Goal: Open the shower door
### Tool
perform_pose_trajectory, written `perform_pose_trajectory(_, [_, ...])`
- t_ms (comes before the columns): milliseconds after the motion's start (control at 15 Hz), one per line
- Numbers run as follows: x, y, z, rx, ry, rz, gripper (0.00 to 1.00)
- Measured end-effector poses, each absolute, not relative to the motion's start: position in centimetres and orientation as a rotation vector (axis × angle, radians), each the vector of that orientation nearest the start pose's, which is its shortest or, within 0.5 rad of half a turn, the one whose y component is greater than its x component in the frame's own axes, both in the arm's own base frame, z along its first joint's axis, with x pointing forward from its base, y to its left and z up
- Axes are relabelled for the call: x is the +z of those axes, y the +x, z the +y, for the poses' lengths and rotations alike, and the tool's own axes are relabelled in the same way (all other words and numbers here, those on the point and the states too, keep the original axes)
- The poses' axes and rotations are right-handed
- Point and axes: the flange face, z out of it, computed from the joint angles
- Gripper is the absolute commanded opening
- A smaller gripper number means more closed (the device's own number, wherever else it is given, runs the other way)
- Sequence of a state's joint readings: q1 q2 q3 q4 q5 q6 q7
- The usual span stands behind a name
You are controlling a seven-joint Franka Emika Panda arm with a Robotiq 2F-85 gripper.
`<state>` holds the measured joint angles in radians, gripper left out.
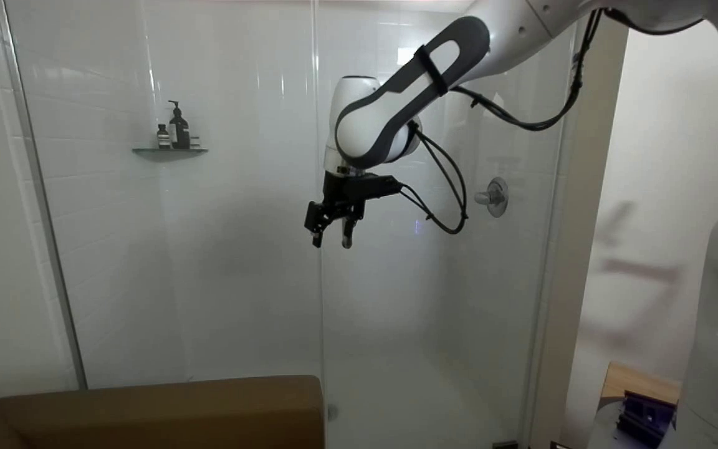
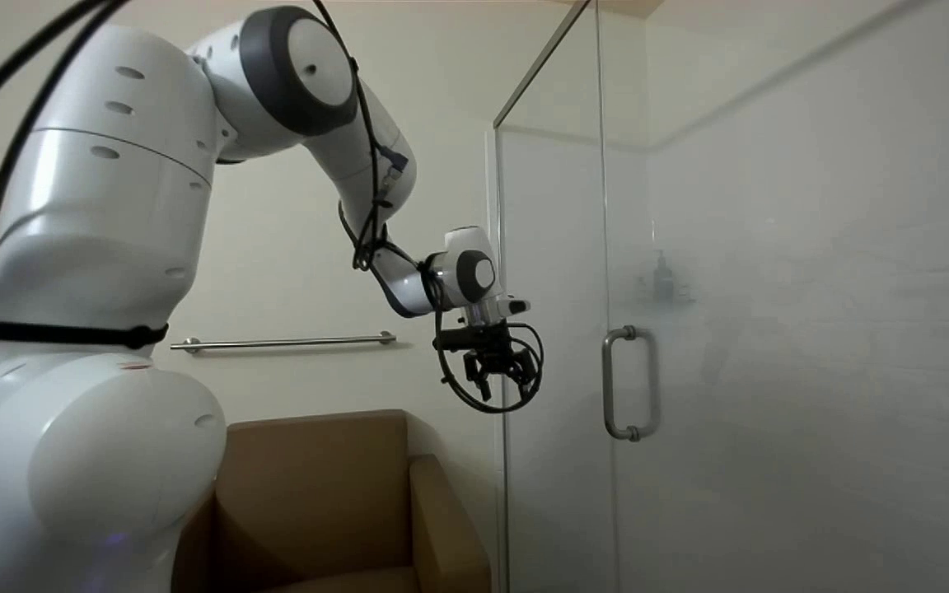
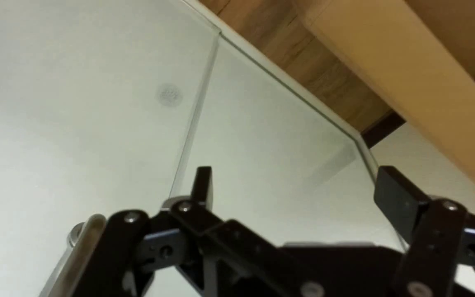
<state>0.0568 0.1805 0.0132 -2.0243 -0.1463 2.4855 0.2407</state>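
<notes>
A black gripper [image 1: 332, 242], fingers [image 3: 399, 200] spread wide, hangs near the metal handle [image 2: 609, 383] of the glass shower door [image 2: 804, 395], which appears closed.

Cream wall [image 2: 301, 231] (a metal rail [image 2: 285, 342] mounted on it), brown armchair [image 2: 318, 494] below, wood-plank floor [image 3: 266, 33]

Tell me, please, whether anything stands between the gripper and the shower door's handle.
Nothing visible stands between the open gripper and the D-shaped shower door handle, though the gripper's own cable loop hangs close by and might snag.
</notes>
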Motion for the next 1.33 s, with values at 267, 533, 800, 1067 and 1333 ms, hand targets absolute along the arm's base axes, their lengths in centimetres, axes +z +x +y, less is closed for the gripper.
perform_pose_trajectory(267, [37.6,64.9,3.3,-0.631,-3.24,0.298,1.0])
perform_pose_trajectory(533, [38.1,66.9,3.5,-0.848,-3.299,0.492,1.0])
perform_pose_trajectory(800, [39.5,67.4,2.9,-0.885,-3.358,0.748,1.0])
perform_pose_trajectory(1067, [40.6,67.3,1.9,-0.897,-3.382,0.957,1.0])
perform_pose_trajectory(1333, [41.5,67.2,0.9,-0.983,-3.34,1.055,1.0])
